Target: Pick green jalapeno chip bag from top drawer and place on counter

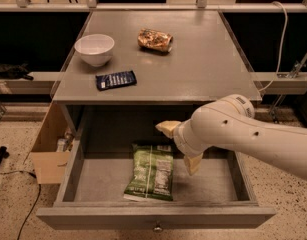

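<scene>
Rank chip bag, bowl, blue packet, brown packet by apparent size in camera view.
1. green jalapeno chip bag, though nearest camera.
2. bowl.
3. blue packet and brown packet: alike.
The gripper, open, hangs over the top drawer beside it.

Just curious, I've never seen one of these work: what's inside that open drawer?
A green chip bag lies flat on the drawer floor. The claw hangs open just right of it. The arm hides the drawer's right rear part.
</scene>
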`<state>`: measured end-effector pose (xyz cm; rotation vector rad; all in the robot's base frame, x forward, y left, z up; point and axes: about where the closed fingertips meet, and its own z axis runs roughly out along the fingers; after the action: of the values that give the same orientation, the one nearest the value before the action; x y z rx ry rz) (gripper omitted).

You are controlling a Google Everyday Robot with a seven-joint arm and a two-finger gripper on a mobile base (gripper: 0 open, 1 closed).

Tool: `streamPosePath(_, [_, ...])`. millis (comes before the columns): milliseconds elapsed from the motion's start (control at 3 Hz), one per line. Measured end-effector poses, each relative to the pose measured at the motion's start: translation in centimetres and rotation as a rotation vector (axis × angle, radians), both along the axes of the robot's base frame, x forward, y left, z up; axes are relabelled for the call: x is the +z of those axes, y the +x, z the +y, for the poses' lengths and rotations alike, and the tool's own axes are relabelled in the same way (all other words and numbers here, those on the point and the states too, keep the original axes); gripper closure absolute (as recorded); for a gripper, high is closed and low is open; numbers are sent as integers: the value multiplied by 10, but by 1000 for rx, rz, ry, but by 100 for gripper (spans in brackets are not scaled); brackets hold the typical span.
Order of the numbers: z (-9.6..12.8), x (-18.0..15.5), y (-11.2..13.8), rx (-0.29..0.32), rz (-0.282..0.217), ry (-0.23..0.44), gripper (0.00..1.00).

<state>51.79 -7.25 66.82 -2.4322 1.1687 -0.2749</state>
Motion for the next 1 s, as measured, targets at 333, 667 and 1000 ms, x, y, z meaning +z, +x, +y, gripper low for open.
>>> streamPosePath(333, [20, 2, 19, 62, -4, -28, 0])
streamPosePath(667, [20, 2, 19, 62, -3, -31, 0])
streamPosePath(1000, [25, -6, 17, 68, 22, -55, 0])
